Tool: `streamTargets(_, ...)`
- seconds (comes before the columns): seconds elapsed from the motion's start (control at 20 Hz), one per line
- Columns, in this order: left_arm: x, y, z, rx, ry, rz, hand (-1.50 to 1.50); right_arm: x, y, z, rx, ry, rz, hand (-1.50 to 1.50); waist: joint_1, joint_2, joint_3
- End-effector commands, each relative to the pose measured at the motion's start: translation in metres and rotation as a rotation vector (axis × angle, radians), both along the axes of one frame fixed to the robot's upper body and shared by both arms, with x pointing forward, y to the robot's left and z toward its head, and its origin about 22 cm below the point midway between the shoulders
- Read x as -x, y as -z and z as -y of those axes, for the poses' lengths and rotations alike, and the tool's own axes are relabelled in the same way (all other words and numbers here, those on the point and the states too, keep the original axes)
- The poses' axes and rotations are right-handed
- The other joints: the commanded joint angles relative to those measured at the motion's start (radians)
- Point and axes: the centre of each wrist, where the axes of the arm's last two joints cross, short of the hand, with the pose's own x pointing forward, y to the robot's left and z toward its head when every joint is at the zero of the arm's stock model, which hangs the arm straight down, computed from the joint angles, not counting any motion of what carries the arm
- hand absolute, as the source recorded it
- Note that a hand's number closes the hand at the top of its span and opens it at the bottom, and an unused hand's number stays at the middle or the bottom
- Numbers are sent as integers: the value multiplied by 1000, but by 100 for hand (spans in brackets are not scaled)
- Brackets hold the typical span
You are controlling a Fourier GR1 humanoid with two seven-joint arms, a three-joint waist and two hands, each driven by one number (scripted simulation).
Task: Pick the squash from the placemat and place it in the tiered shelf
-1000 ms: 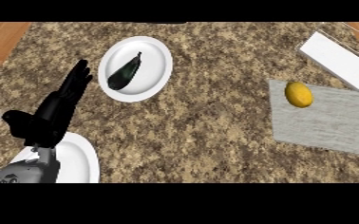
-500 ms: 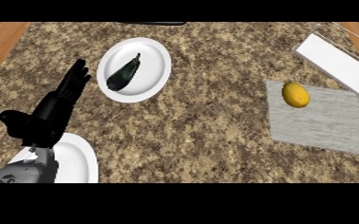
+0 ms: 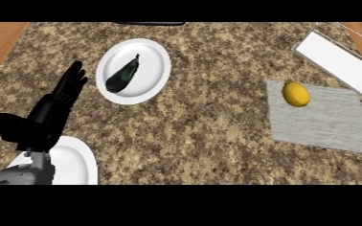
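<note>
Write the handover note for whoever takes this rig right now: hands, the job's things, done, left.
Left hand: open, fingers straight, over the counter beside the plate holding a dark eggplant. Right hand: not in view.
Squash: lying on the grey placemat, untouched.
Tiered shelf: white, at the right edge past the placemat.
Done: nothing.
Left: grasp the squash, carry it to the shelf, release.

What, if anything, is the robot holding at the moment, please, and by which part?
Nothing is held: the left hand is open, and the squash lies untouched on the placemat.
</note>
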Motion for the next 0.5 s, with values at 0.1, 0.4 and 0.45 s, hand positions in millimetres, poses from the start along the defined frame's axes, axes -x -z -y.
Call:
streamTargets(0.1,3,4,-1,-6,2,-6,0,14,55,38,153,245,-648,-150,-8,6,-2)
streamTargets(0.4,-1,-3,0,10,-9,-19,0,13,-23,29,44,319,-403,-150,-19,-3,6)
streamTargets(0.45,11,7,0,7,0,-8,0,6,-29,7,49,283,-352,-150,-16,-5,6)
